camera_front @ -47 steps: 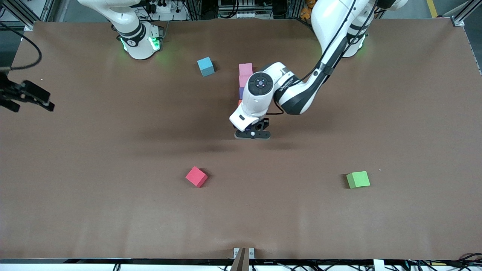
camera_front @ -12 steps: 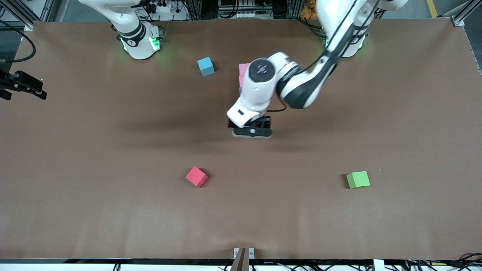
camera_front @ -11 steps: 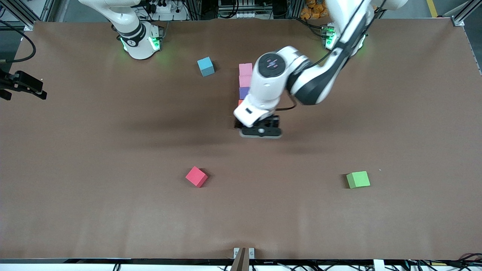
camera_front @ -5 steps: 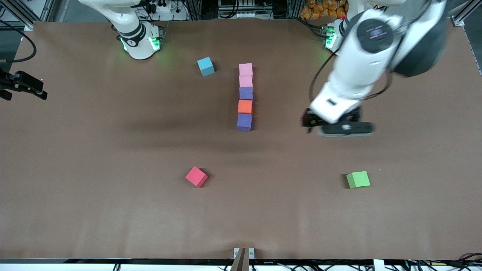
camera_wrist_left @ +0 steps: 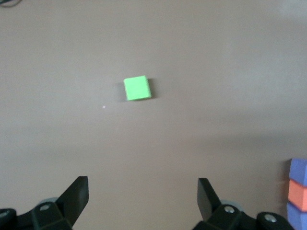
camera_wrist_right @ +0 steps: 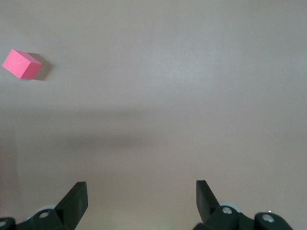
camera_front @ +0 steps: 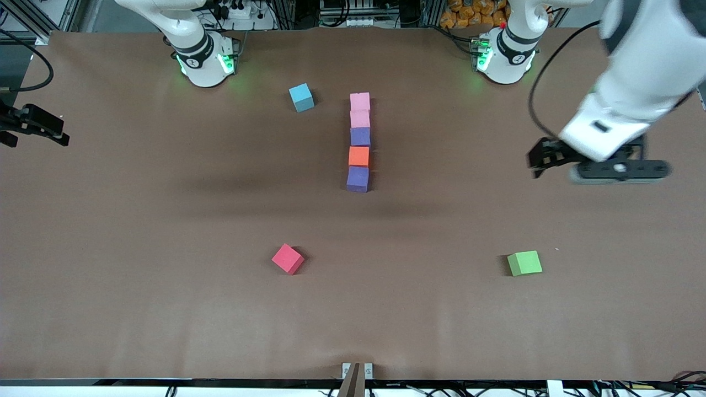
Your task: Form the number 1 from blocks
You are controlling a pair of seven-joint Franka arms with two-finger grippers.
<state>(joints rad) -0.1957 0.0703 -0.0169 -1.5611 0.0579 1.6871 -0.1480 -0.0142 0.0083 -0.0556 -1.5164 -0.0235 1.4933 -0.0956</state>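
Note:
Five blocks lie in one straight column mid-table. From the robots' side toward the front camera they are a pink block, a second pink block, a purple block, an orange block and another purple block. The column's nearer end, with the orange block, shows at the edge of the left wrist view. My left gripper hangs open and empty over bare table toward the left arm's end. My right gripper waits open and empty at the right arm's end.
A light blue cube sits beside the column near the right arm's base. A red cube and a green cube lie nearer the front camera. The brown table spreads wide around them.
My left arm has lifted off the column and swung to the left arm's end of the table, uncovering a purple block at the column's nearer end. The right arm shifted slightly outward.

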